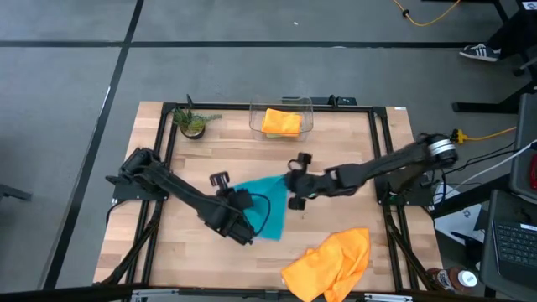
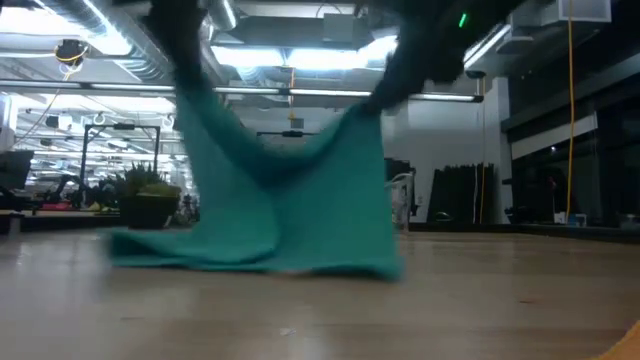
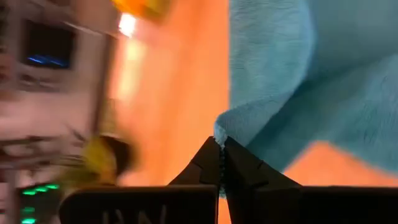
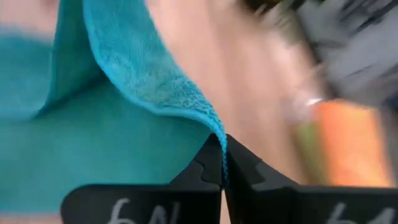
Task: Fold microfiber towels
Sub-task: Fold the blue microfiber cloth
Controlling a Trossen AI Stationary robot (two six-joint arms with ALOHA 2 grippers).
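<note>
A teal microfiber towel (image 1: 267, 205) hangs in the middle of the table between my two grippers, and its lower edge (image 2: 250, 262) rests on the wood. My left gripper (image 3: 221, 146) is shut on one raised corner, on the towel's left side (image 1: 248, 236). My right gripper (image 4: 222, 146) is shut on the other raised corner, on the towel's right side (image 1: 288, 195). An orange towel (image 1: 330, 262) lies crumpled near the front right edge. Another orange towel (image 1: 281, 122) lies folded in the clear bin (image 1: 254, 126) at the back. My left gripper pinches a corner of the teal towel (image 3: 219, 132) between its two fingertips, slanting down from the table's left. The cloth hangs below the hold and sags toward the middle. My right gripper pinches the other raised corner (image 4: 216, 132) at the hemmed edge between its two fingertips, slanting down from the table's right. The cloth falls away from it, and its bottom edge rests on the table.
A small potted plant (image 1: 193, 122) stands at the back left. The black frame rails (image 1: 164, 159) run along the table's sides. Bare wood lies in front of the teal towel and to its left.
</note>
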